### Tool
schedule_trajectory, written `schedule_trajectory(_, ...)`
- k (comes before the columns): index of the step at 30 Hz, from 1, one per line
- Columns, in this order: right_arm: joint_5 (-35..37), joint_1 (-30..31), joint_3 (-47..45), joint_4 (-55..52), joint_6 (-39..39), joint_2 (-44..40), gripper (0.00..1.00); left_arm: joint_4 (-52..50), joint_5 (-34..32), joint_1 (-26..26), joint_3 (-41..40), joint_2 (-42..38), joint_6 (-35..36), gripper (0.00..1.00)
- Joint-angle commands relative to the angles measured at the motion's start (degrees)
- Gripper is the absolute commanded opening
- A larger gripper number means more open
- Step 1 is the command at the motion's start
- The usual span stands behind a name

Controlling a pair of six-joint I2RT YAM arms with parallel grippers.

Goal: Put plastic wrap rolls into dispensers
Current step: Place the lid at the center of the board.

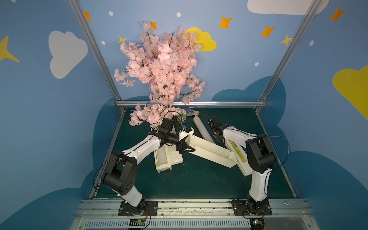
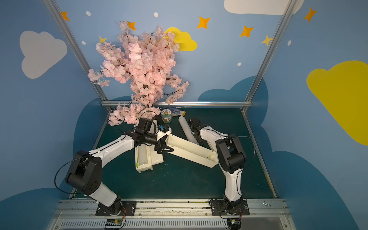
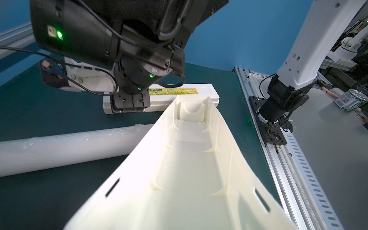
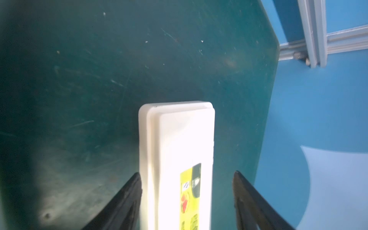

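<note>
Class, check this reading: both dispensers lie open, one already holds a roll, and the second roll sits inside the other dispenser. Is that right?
Not quite. The second roll is not inside the other dispenser. It lies on the table beside that empty tray, as the left wrist view shows. Both dispensers do lie open, and the first dispenser already holds the first roll.

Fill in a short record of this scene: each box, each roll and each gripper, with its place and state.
Filled box: open, at the left arm's side
Roll inside: lying along the filled box
Empty box: open, nothing in it, slanting across the middle
Lid: flat on the table, label up
Loose roll: on the table beside the empty box
Right gripper: open, astride the lid
Left gripper: at the empty box's end; grip unclear
</note>
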Motion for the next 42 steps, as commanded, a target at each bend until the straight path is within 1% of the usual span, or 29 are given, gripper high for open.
schedule_trajectory(1,-1.6,-1.0,0.9,1.1,-0.4,-1.6,0.81,1.2,-1.6,-1.2,-2.4,-1.2,-2.3,0.37)
schedule_trajectory(3,-2.2,-1.1,1.1,0.3,-0.4,-3.0,0.83,2.0,-2.2,-1.9,-3.4,-1.2,-2.3,0.38)
schedule_trajectory(6,-6.0,-1.1,-0.1,0.0,-2.0,-7.3,0.83,4.5,-4.6,-2.7,-5.0,-1.1,-3.3,0.38)
schedule_trajectory(7,-8.7,-1.3,-0.5,-0.5,-2.6,-9.2,0.84,4.9,-5.6,-3.1,-5.5,-1.3,-3.3,0.38)
schedule_trajectory(9,-18.1,-1.4,-2.0,-1.2,-5.6,-13.6,0.83,6.2,-7.4,-3.9,-7.1,-1.5,-3.3,0.39)
schedule_trajectory(11,-25.2,-1.7,-3.4,-2.1,-9.1,-17.8,0.81,8.3,-8.8,-4.2,-9.0,-1.9,-3.6,0.39)
schedule_trajectory(12,-30.0,-2.1,-3.5,-3.5,-10.5,-19.2,0.81,8.8,-9.5,-4.4,-9.6,-2.0,-3.5,0.39)
schedule_trajectory(14,-43.2,-2.9,-3.4,-7.3,-14.1,-21.5,0.78,10.1,-10.5,-4.5,-10.7,-1.8,-3.5,0.40)
schedule_trajectory(15,-50.1,-3.0,-3.5,-9.7,-16.8,-22.2,0.75,10.5,-10.8,-4.6,-10.9,-1.4,-3.4,0.40)
schedule_trajectory(16,-55.4,-2.8,-3.7,-11.4,-20.1,-22.6,0.71,10.5,-11.0,-4.6,-10.8,-0.9,-3.0,0.40)
schedule_trajectory(18,-62.4,-2.6,-4.0,-13.6,-23.8,-22.1,0.65,10.8,-12.0,-4.8,-10.6,-0.2,-2.5,0.39)
schedule_trajectory(19,-65.0,-2.6,-3.8,-14.9,-24.9,-21.4,0.64,10.8,-12.4,-5.0,-10.6,-0.1,-2.0,0.39)
schedule_trajectory(21,-68.5,-2.7,-2.3,-17.8,-24.1,-19.5,0.60,11.4,-13.7,-5.4,-10.9,-0.4,-1.3,0.39)
schedule_trajectory(24,-75.2,-2.6,1.2,-23.4,-26.0,-16.0,0.53,10.9,-15.0,-5.9,-10.9,-0.5,0.2,0.39)
schedule_trajectory(25,-76.2,-2.7,2.2,-24.7,-26.3,-15.1,0.52,10.3,-15.3,-5.9,-10.8,-0.4,0.8,0.39)
schedule_trajectory(28,-78.3,-2.6,1.6,-24.9,-27.3,-15.3,0.52,9.3,-15.7,-5.9,-10.4,-0.1,1.7,0.39)
schedule_trajectory(32,-77.5,-2.9,-0.3,-23.6,-27.6,-17.4,0.52,8.6,-16.2,-6.1,-9.9,-0.1,2.2,0.39)
schedule_trajectory(36,-77.2,-3.7,-3.1,-22.4,-27.9,-21.6,0.52,6.9,-16.7,-6.1,-9.7,-0.3,3.1,0.39)
schedule_trajectory(38,-79.0,-3.7,-4.7,-21.7,-30.8,-22.8,0.52,6.6,-16.7,-6.1,-9.8,-0.3,3.3,0.40)
schedule_trajectory(40,-81.1,-3.4,-6.4,-19.9,-31.6,-22.4,0.53,6.5,-16.6,-6.1,-9.6,-0.5,3.5,0.40)
schedule_trajectory(41,-80.6,-3.1,-6.7,-19.1,-31.4,-21.8,0.52,6.6,-16.5,-6.2,-9.7,-0.6,3.5,0.40)
schedule_trajectory(42,-78.4,-2.7,-6.7,-17.9,-29.3,-21.0,0.51,6.5,-16.5,-6.3,-9.7,-0.7,3.6,0.40)
